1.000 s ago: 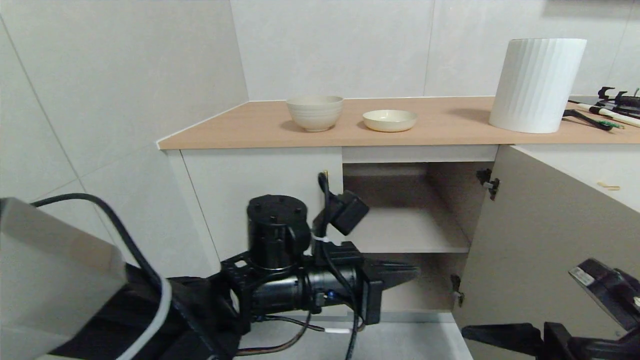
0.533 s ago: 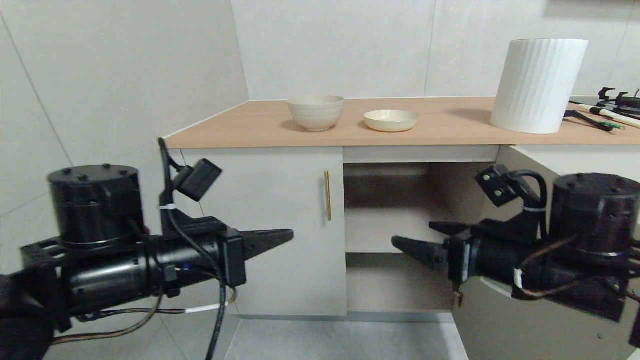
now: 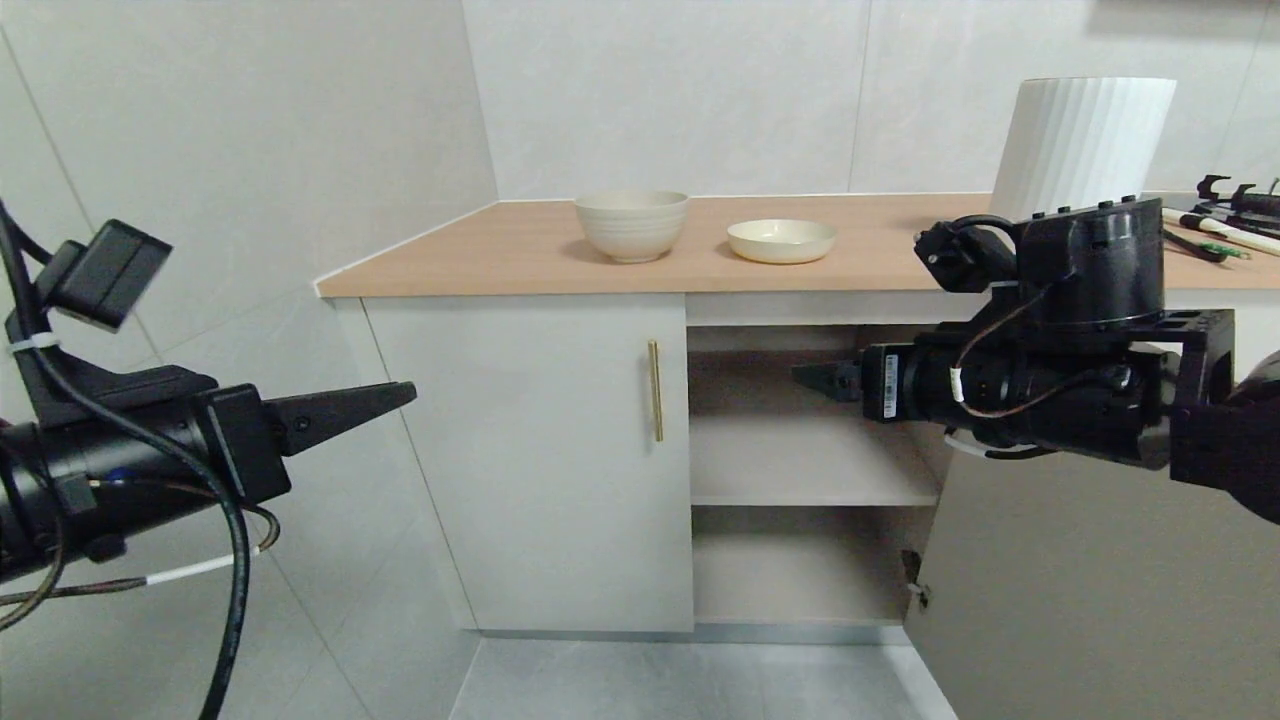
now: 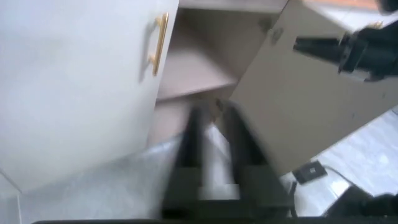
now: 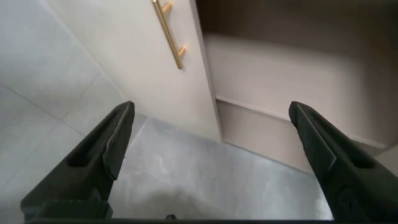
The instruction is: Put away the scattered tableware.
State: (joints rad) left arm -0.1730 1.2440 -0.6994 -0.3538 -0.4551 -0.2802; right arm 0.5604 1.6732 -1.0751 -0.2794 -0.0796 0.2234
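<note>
While both arms have risen since half a second ago, the bowl (image 3: 631, 225) and the shallow dish (image 3: 780, 240) sit unmoved on the countertop (image 3: 480, 260), near each other, not touching.

Head view: left gripper (image 3: 405, 393) now farther out left, before the tiled wall. Right gripper (image 3: 800, 377) now level with the open cupboard's upper shelf (image 3: 800, 465); its arm partly covers the white ribbed container (image 3: 1085, 130).

Left wrist view: blurred; fingers (image 4: 189, 137) a little apart, nothing between. Gold handle (image 4: 158, 43) beyond.

Right wrist view: fingers (image 5: 112, 143) spread wide, empty.
</note>
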